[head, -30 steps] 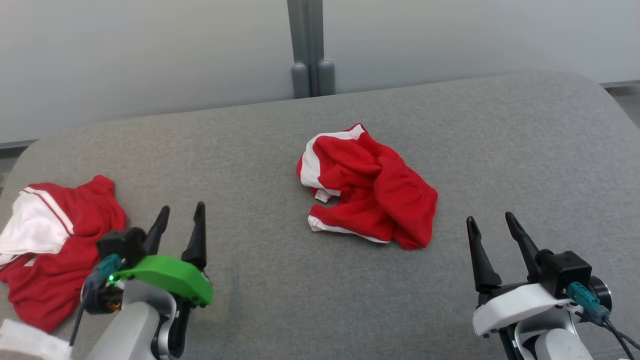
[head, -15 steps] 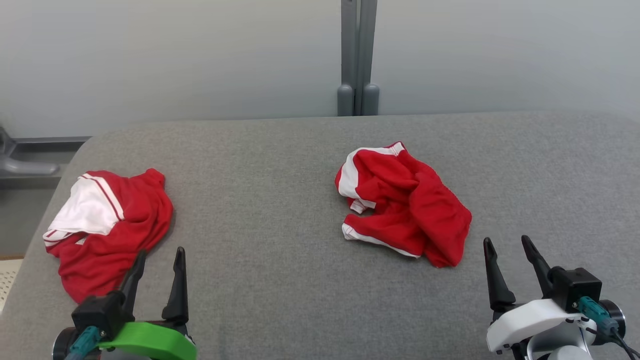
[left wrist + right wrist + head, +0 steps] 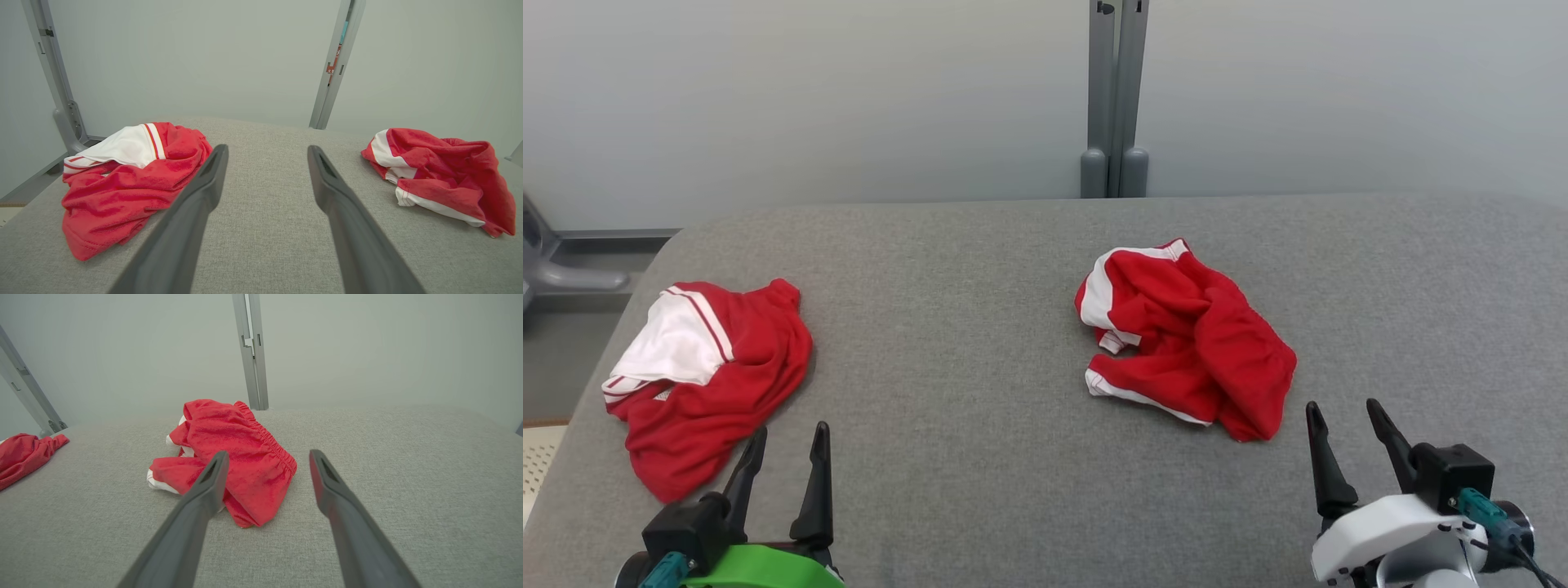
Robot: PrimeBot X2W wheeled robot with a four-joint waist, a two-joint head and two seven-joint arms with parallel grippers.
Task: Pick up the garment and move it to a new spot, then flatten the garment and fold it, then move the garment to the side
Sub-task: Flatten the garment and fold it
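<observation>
The red jersey point(image 3: 711, 376) lies bunched by the left edge of the padded table point(image 3: 980, 327), just ahead of my left gripper point(image 3: 791, 430); it and my right gripper point(image 3: 1341, 405) stand wide, empty. Soft, light and limp, I judge: pinch a raised fold.

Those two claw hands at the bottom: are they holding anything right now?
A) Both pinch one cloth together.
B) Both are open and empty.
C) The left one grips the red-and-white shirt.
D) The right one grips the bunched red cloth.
B: the left gripper and the right gripper have their fingers spread with nothing between them, while the garment and the smaller red cloth lie on the grey surface.
</observation>
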